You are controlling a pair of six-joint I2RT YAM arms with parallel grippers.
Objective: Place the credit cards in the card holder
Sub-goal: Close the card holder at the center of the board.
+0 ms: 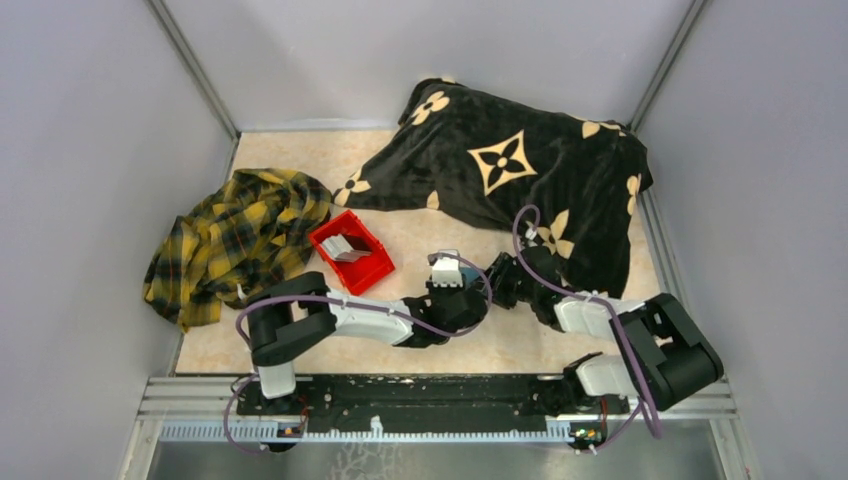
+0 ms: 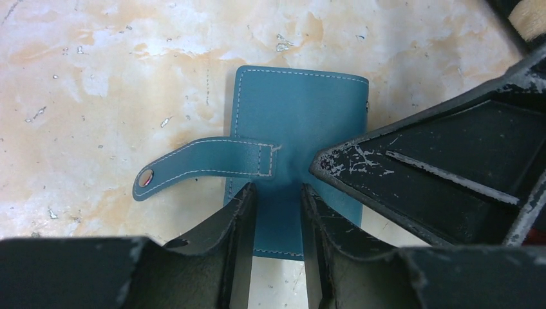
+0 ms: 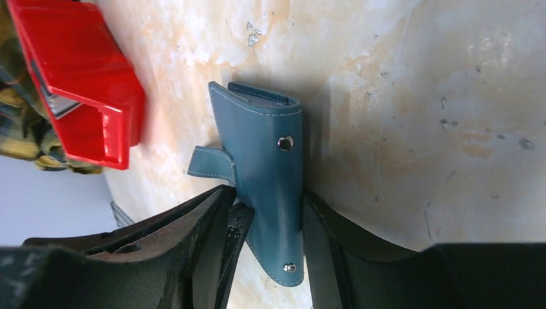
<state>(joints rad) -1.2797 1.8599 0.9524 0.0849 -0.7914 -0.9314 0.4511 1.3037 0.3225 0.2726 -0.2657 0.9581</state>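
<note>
since the card holder (image 2: 299, 122) lay folded shut near the middle of the table (image 2: 96, 96), a little toward its near edge, with its strap (image 2: 206, 164) unsnapped and flopped out flat, the step in hand looked to be opening it. the credit cards (image 1: 345, 247) sat in the red bin (image 1: 372, 268), off toward the table's left edge, so none had gone in yet. the left fingers (image 2: 235, 238) stood partly apart over the holder's nearer end, tips on or just above its cover, teal showing in the gap; they clasped nothing. the right fingers (image 3: 348, 257) bracketed the holder from the other side. it filled the space between them, but whether they squeezed it or only flanked it i could not tell. next, i judged, one pair would need to pin the back cover down while the other caught the free edge of the front cover and folded it over to bare the slots. the thin cover could slip, or drag the whole holder along.
</note>
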